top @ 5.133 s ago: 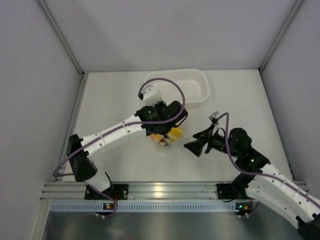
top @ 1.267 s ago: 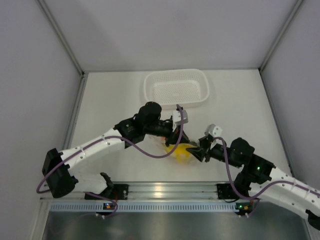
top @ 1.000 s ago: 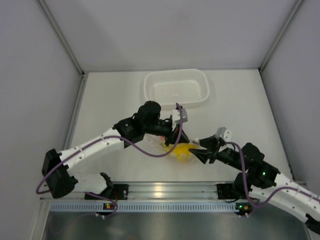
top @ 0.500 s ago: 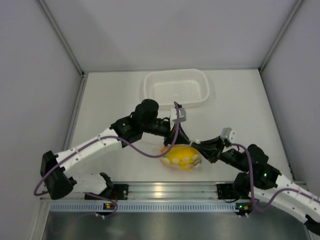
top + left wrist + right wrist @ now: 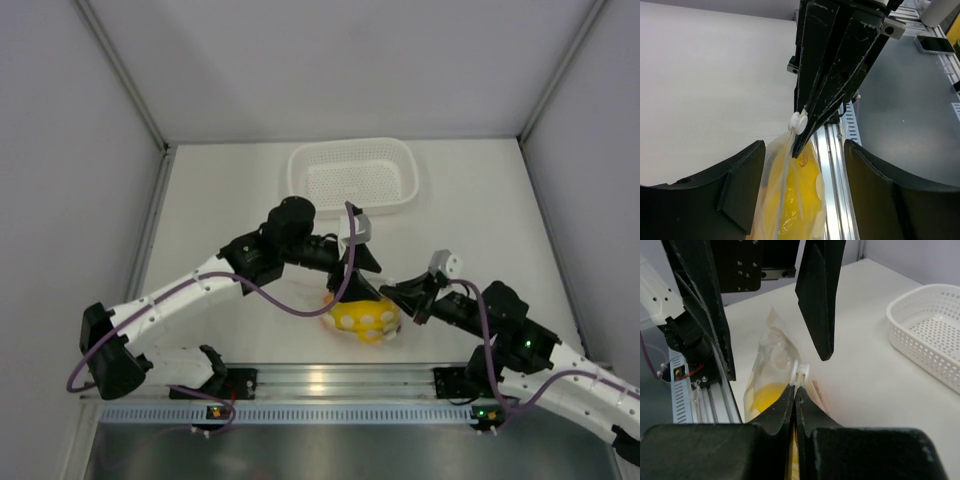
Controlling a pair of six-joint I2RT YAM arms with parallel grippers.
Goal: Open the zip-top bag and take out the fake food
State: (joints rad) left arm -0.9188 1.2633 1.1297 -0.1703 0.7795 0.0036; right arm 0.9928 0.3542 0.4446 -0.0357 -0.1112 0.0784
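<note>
The zip-top bag [image 5: 365,320], clear with white dots, hangs upright just above the table's near edge. Fake food shows through it: a yellow banana [image 5: 792,200] and an orange bit [image 5: 328,299]. My right gripper [image 5: 796,390] is shut on the bag's top edge, right behind the white slider [image 5: 800,372]. My left gripper [image 5: 802,150] is open, and its two fingers [image 5: 740,190] straddle the bag [image 5: 785,165] without touching it. From above, the left gripper [image 5: 362,264] sits over the bag and the right gripper [image 5: 393,296] meets the bag's top right corner.
A white perforated basket [image 5: 352,150] stands at the back of the table, also seen in the right wrist view [image 5: 900,310]. The aluminium rail [image 5: 320,380] with the arm bases runs directly below the bag.
My left gripper has opened and let go of the bag's top. My right gripper has closed on the top edge by the slider. The bag has shifted slightly towards the near edge.
</note>
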